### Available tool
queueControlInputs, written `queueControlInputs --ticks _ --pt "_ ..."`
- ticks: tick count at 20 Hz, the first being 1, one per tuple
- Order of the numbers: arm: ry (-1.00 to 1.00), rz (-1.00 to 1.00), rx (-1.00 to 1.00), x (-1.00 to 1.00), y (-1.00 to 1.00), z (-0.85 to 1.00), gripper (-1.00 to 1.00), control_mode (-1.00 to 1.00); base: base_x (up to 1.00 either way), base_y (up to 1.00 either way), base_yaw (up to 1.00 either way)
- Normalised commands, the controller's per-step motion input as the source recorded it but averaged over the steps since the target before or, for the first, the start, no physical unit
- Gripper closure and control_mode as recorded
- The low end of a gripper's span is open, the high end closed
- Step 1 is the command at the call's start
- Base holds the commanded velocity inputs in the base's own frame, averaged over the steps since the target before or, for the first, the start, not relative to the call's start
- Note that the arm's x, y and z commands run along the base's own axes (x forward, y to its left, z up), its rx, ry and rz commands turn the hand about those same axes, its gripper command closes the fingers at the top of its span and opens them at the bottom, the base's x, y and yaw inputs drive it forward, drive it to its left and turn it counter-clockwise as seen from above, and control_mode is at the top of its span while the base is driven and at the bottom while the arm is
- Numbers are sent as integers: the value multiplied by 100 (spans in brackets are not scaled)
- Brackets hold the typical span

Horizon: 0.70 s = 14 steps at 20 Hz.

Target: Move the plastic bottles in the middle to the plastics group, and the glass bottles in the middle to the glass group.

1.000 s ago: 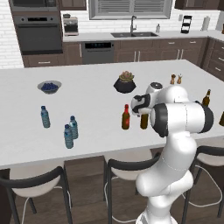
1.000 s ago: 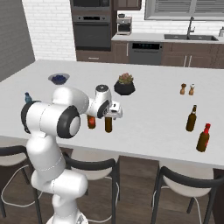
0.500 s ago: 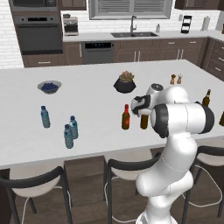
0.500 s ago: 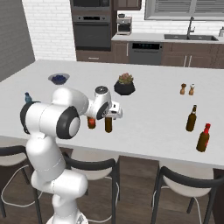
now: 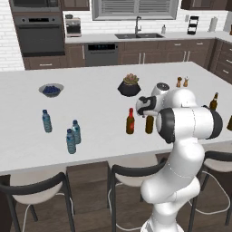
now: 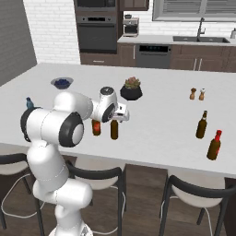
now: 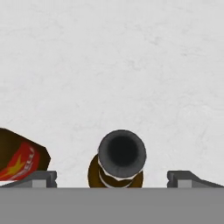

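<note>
Hand view looks straight down on the olive-amber bottle, its dark mouth centred between the two fingertips of the tool, which stand wide apart and touch nothing. The reddish-brown bottle shows at the lower left. In the left base view both stand upright mid-counter, the reddish-brown one just beside the olive-amber one, under the tool. Three water bottles stand well to the left; two dark glass bottles stand far right in the right base view.
</note>
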Motion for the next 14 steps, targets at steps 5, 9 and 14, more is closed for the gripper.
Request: queueControlInputs --ticks 5,9,14 --pt "2 0 0 8 0 0 -100 -100 0 0 0" --pt "0 0 0 3 -1 -8 -100 -100 0 0 0" --pt "0 0 0 0 0 -1 -100 -100 0 0 0"
